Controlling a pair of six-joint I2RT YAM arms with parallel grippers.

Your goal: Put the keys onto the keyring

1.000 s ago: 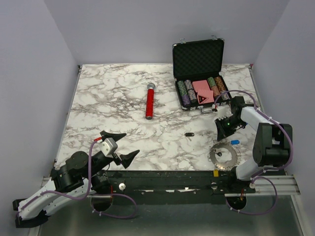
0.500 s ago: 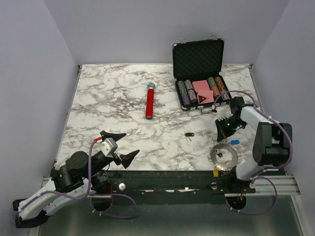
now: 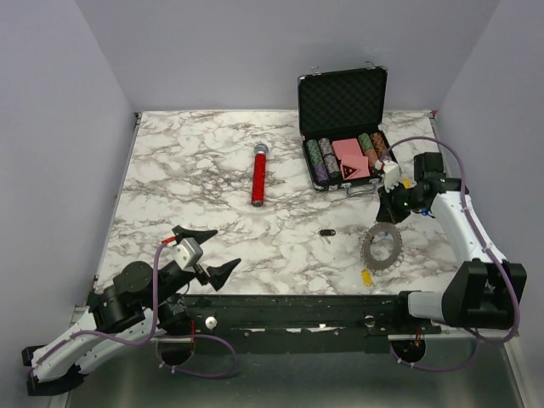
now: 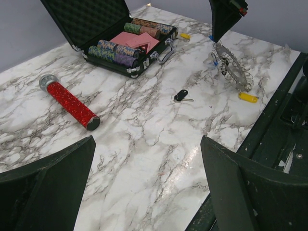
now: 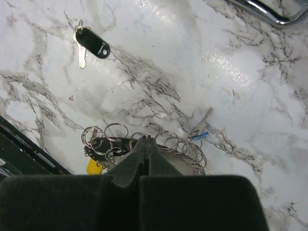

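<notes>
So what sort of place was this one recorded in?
Probably a purpose-built robot test cell: a marble-patterned tabletop boxed in by plain lilac walls, a black mounting rail along its near edge, and unrelated props, a poker chip case and a red microphone.

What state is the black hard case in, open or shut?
Open: the black hard case has its lid upright, with poker chips visible inside.

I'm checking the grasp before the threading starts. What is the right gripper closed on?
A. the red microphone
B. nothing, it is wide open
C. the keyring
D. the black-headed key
C: the right gripper is shut on the edge of the keyring, which stands tilted under it, while the black-headed key lies apart on the marble.
</notes>
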